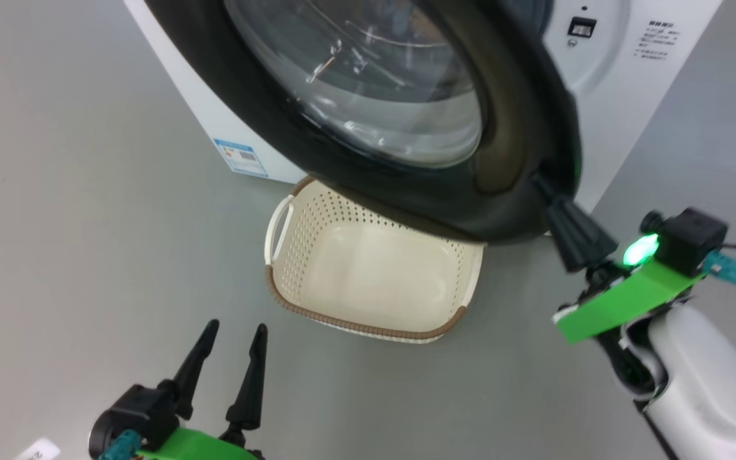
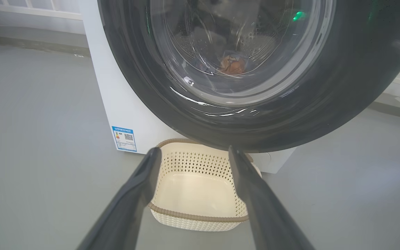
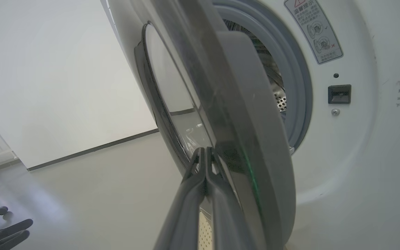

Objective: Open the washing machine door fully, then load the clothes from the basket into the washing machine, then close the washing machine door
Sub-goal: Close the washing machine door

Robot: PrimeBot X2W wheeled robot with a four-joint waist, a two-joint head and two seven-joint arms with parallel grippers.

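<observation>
Grey floor [image 1: 55, 223] open; closed right hand [image 3: 205, 151] at door [image 1: 259, 102] edge.

Colours noted: washing machine door [image 1: 406, 195] glossy black rim, clear glass centre. The washing machine [image 1: 623, 102] white, with a small blue label [image 1: 241, 157]. The basket [image 1: 307, 246] cream, diamond-perforated walls, brown woven-look rim. Behind the glass, a blurred orange-brown patch, possibly the clothes [image 2: 233, 65].

The washing machine door [image 1: 374, 96], at the tip of the right claw [image 1: 542, 185], is glossy black plastic around clear glass. The basket [image 1: 317, 236] ahead of the left claw [image 1: 237, 326] is matt, perforated cream plastic.
</observation>
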